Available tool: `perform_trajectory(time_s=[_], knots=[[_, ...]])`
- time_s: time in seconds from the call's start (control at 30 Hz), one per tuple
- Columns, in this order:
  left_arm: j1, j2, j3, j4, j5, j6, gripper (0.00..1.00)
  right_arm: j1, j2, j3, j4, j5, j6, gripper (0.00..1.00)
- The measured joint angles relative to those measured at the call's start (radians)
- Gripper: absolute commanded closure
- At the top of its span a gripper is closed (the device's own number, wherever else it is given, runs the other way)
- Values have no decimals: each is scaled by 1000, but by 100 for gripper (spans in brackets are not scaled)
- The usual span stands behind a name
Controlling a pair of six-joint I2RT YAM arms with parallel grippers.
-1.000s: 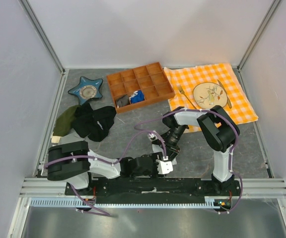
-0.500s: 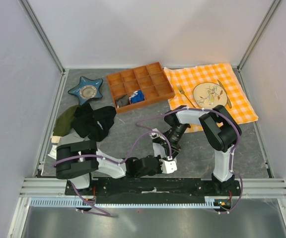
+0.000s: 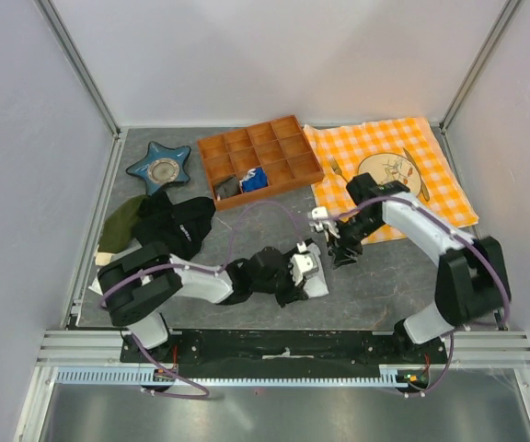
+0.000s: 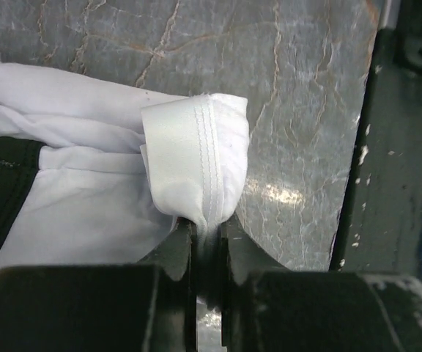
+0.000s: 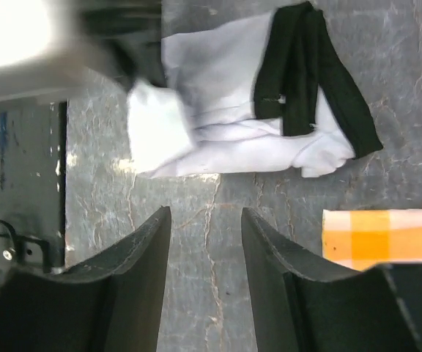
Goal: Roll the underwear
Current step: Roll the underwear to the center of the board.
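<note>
The left end effector (image 4: 207, 238) is closed on a folded-over white hem (image 4: 196, 158) of the underwear (image 4: 86, 198), with the cloth pinched thin between its jaws at the bottom centre of the left wrist view and the fold standing up just above them. The right end effector (image 5: 205, 216) hangs with its jaws apart and nothing between them, over bare desk (image 5: 218, 293), the garment lying just beyond its fingertips in the upper half of the right wrist view. There the underwear is folded over into a narrow, rumpled strip, with its black trim (image 5: 306, 73) at the upper right and a corner of the checked cloth (image 5: 387, 235) near it at the right edge. From above, the garment sits low in the centre of the frame, between the two arms. It looks light, thin and quite limp, so it will likely sag, bunch and unroll once let go, and may slide on the smooth desk. A pinch on a doubled hem, such as the one held, seems the surest hold. The free end probably needs pinning at the trim to keep the roll tight.
</note>
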Motion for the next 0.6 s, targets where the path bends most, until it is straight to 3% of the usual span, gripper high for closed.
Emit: perform_trajectory(time_s=[0.07, 0.17, 0.3, 0.6], knots=[[64, 41, 53, -38, 113, -58, 98, 5, -121, -68, 23, -6, -80, 35], [142, 138, 162, -92, 277, -151, 98, 28, -283, -188, 52, -28, -157, 29], [214, 268, 285, -131, 475, -275, 98, 139, -433, -384, 197, -2, -174, 29], [269, 358, 339, -115, 627, -423, 96, 261, -378, -481, 432, 154, -176, 33]])
